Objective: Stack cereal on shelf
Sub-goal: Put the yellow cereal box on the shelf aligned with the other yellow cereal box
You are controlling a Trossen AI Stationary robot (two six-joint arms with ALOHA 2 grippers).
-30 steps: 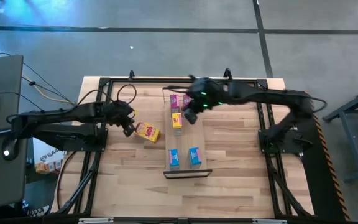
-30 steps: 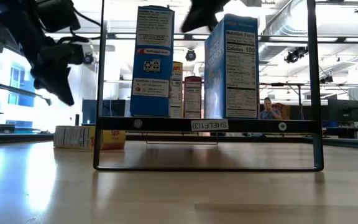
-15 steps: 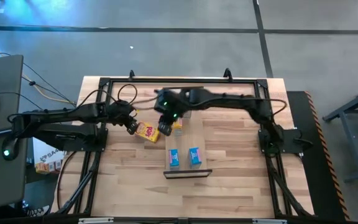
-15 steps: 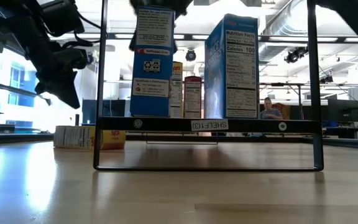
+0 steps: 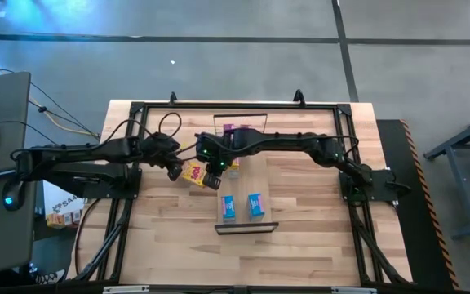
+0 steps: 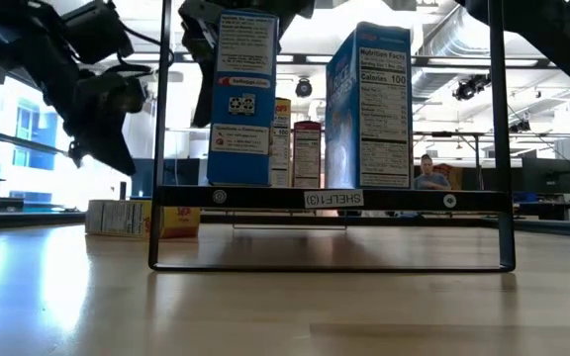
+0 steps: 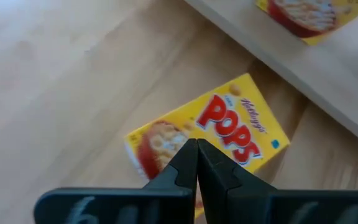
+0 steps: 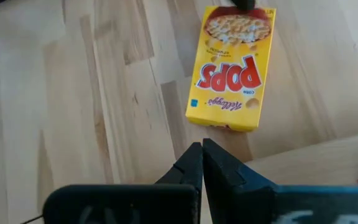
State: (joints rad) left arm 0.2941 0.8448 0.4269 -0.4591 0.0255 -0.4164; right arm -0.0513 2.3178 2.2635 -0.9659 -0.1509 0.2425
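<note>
since a second ago the right gripper (image 5: 213,181) has swung off the shelf (image 5: 243,175) toward nine o'clock; it hangs over the desk (image 5: 300,245) with fingers clenched, empty, just beside the yellow pops box (image 5: 192,172) lying flat. left gripper (image 5: 174,170), fingers also clenched, hovers at that box's nine o'clock edge.

Left arm reaching in from the table's left side, left gripper (image 5: 172,169) angled downward with fingers pressed together, right arm stretched far across toward the left, right gripper (image 5: 212,180) pointing down, fingers closed, empty.
</note>
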